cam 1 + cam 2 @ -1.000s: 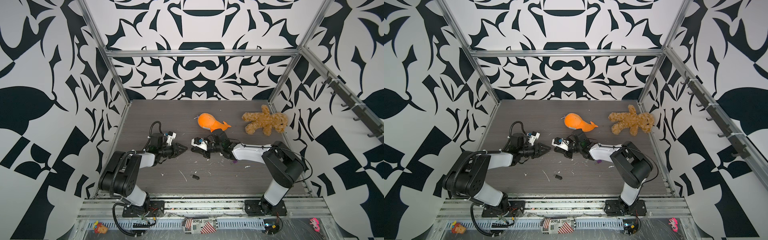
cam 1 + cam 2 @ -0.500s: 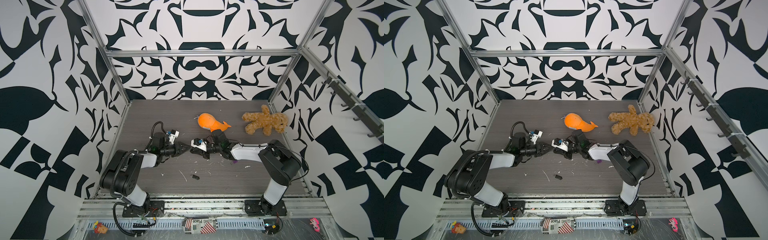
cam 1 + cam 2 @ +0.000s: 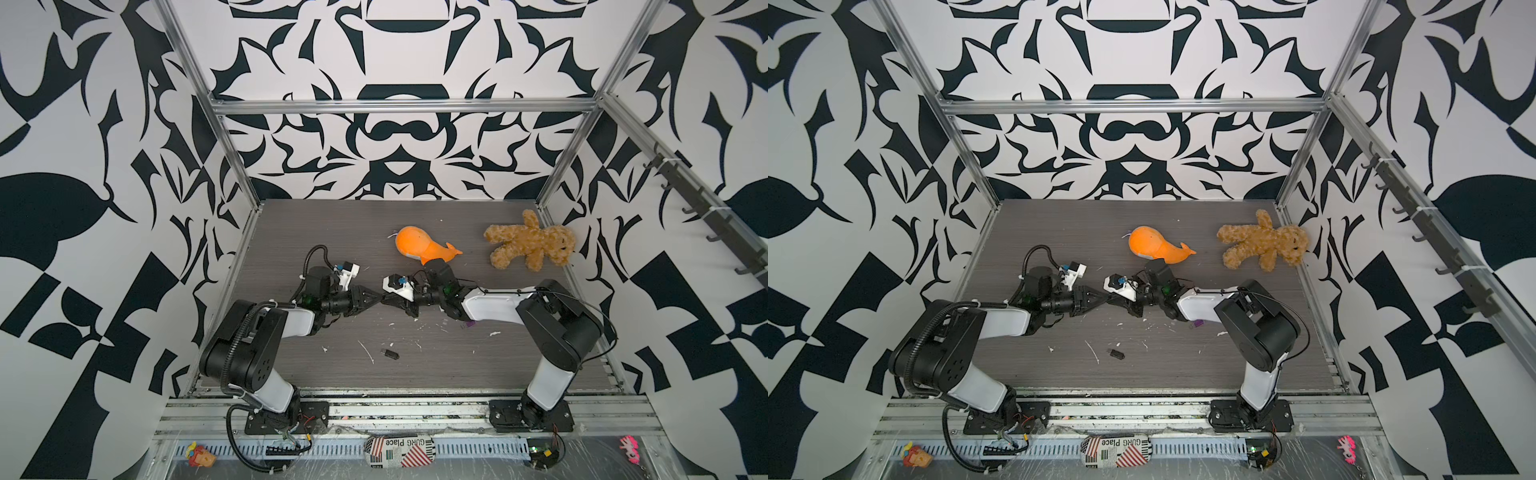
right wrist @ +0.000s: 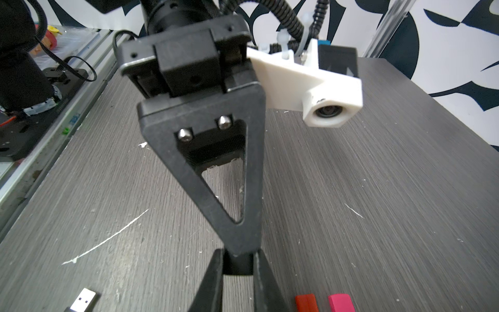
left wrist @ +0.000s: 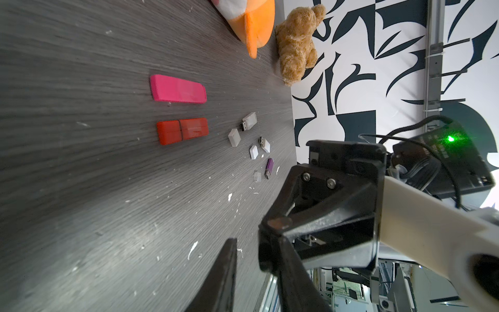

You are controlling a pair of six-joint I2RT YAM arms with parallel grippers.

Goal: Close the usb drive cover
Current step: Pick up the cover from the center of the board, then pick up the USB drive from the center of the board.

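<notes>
Btwn R pincer [image 4: 238, 256] tips sits black usb piece [image 4: 237, 267], by L pincer [image 3: 378, 298].

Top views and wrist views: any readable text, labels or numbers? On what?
"GURG Place": upside down, on the flag-print pouch at the front rail, in both top views.
Smaller print on the pouch: too small to read.
Print on the black module, left wrist view: blurred.

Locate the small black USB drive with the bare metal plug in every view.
In a top view: small black USB drive, front-centre on the grey tabletop.
In a top view: same spot.
Left wrist: not in it.
Right wrist: lying flat, metal plug showing.
Shared landmark: long white streak beside it, in both top views and the right wrist view.
</notes>
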